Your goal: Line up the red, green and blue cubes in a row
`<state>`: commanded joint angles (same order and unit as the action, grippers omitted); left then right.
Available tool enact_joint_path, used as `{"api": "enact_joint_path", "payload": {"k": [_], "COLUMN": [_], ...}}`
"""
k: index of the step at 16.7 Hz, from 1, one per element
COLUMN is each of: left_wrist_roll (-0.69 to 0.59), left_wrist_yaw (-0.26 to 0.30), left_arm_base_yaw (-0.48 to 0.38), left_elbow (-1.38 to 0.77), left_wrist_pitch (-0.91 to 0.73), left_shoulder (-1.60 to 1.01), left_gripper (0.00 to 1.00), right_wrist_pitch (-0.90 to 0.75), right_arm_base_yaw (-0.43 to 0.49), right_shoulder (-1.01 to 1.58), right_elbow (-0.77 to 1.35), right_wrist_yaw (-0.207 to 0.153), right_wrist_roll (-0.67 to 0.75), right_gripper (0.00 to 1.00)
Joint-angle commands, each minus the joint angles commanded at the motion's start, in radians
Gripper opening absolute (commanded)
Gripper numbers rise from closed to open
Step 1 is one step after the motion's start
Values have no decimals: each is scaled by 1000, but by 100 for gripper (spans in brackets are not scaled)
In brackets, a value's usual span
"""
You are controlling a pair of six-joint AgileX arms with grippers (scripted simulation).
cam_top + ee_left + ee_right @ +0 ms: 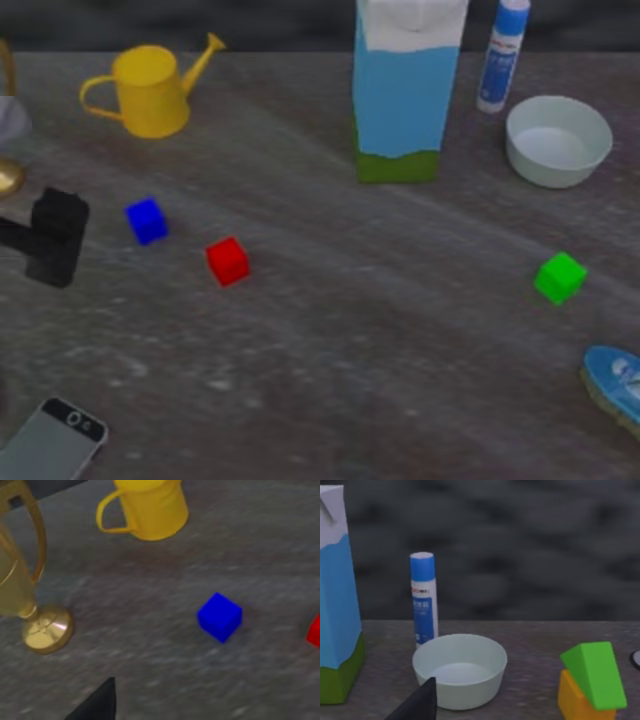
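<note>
The blue cube point(146, 220) lies at the left of the table, with the red cube point(227, 260) a little to its right and nearer the front. Far off at the right sits the green cube point(560, 277), alone. My left gripper point(55, 238) hovers left of the blue cube, open and holding nothing. Its wrist view shows one dark finger point(100, 705), the blue cube point(220, 616) ahead and an edge of the red cube point(315, 631). My right gripper point(462, 715) is outside the top view; it is open and empty, one finger point(420, 702) before the white bowl.
A yellow watering can point(150, 90) stands back left and a gold trophy point(30, 600) at the left edge. Carton point(405, 90), glue stick point(503, 55) and white bowl point(558, 140) line the back right. A phone point(50, 440), a brush point(615, 385) and a green-and-orange block point(590, 685) lie around the edges.
</note>
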<state>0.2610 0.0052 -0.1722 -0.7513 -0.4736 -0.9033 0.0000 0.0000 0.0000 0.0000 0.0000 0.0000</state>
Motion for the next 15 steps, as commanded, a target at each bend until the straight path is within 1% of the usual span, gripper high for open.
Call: {"api": "enact_joint_path", "payload": {"k": [5,8,12,15], "left_wrist_roll": [144,222,305,345], "left_wrist_yaw": [3,4,3,0], "left_arm_base_yaw": [-94,-145,-197,-222], "left_elbow": [-410,-633,-881,-1010], "left_wrist_pitch": [-283,-431,-576,-640], "left_shoulder": [-584,-870,-1152,-1290], "left_gripper": [100,100,100,100], "right_wrist_pitch": [0,0,0,0], "right_arm_base_yaw": [0,0,0,0], "right_shoulder": [0,0,0,0], "right_elbow": [0,0,0,0], "right_wrist_yaw": [0,0,0,0], "right_wrist_roll": [0,0,0,0], "right_gripper": [100,100,100,100]}}
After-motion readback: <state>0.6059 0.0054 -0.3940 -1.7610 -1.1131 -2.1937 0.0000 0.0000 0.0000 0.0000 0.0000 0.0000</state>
